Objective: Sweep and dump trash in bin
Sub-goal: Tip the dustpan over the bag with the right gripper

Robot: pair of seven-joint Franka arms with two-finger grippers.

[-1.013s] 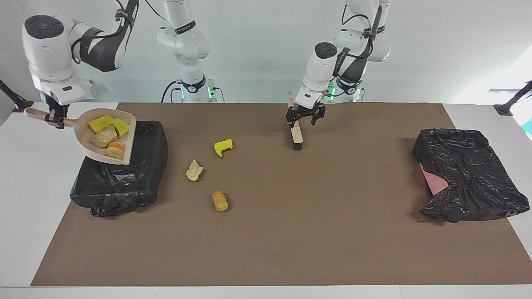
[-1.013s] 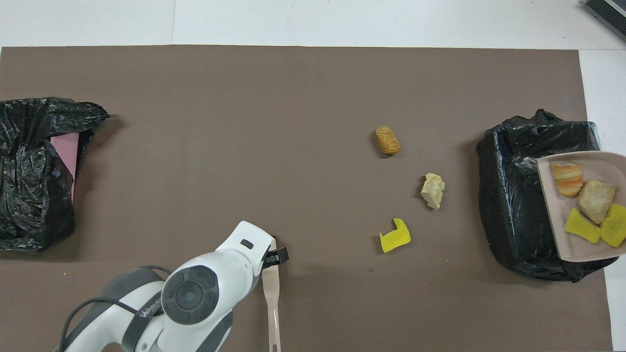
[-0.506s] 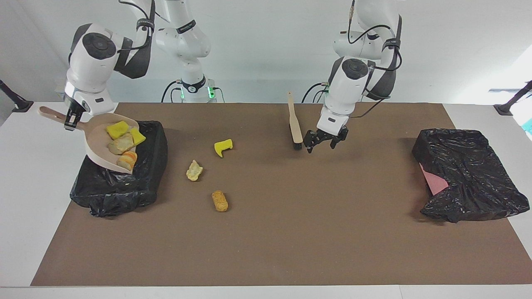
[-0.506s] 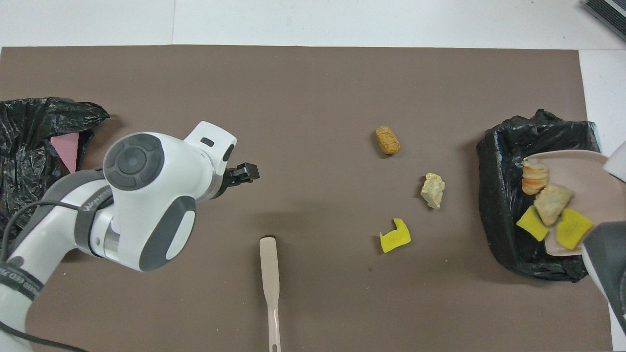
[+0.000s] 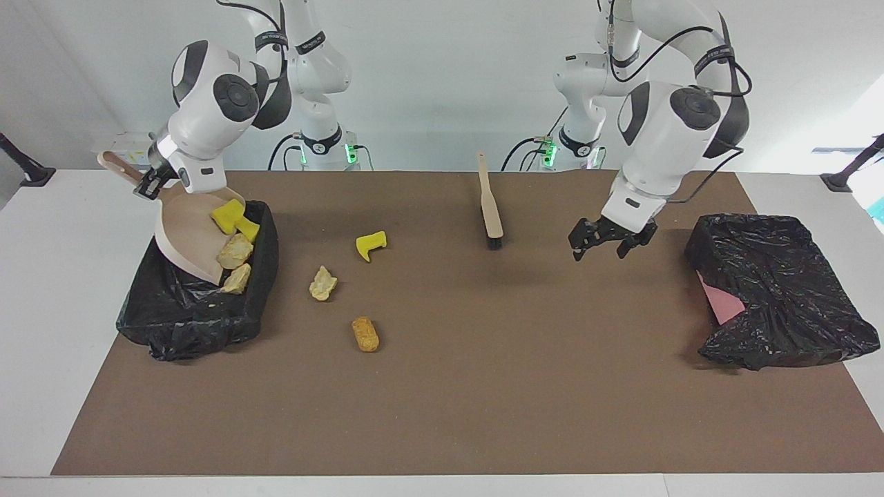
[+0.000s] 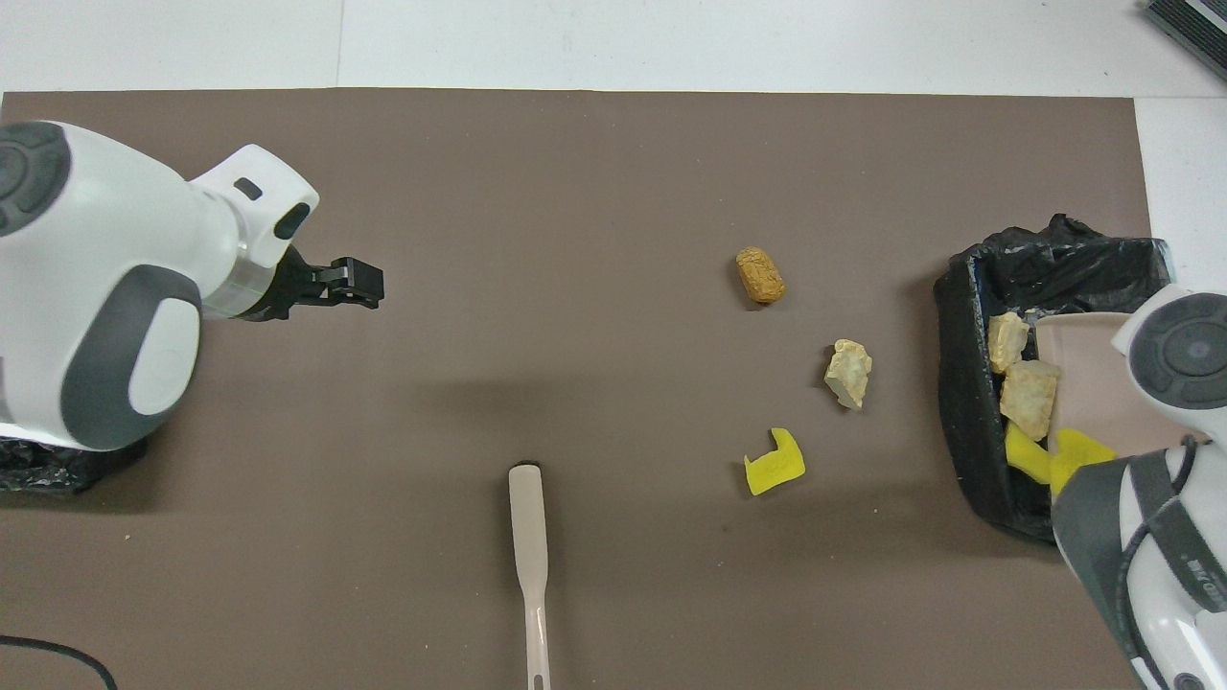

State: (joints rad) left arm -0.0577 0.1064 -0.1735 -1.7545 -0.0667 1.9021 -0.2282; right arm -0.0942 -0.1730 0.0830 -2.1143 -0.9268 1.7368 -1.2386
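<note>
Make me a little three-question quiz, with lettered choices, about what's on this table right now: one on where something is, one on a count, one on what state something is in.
1. Where is the brush?
A. lying on the brown mat
B. inside a bin
C. held by an arm

2. How many trash pieces lie loose on the mat?
A. one
B. three
C. six

3. How is the dustpan held?
A. flat on the table
B. upside down on the mat
C. tipped over the bin

Answers:
1 A: it lies alone on the mat, and the left gripper hangs open and empty over the mat.
2 B: a yellow chunk, a pale lump and an orange-brown lump.
3 C: the right gripper holds its handle while pieces slide off its lip into the black-lined bin.
</note>
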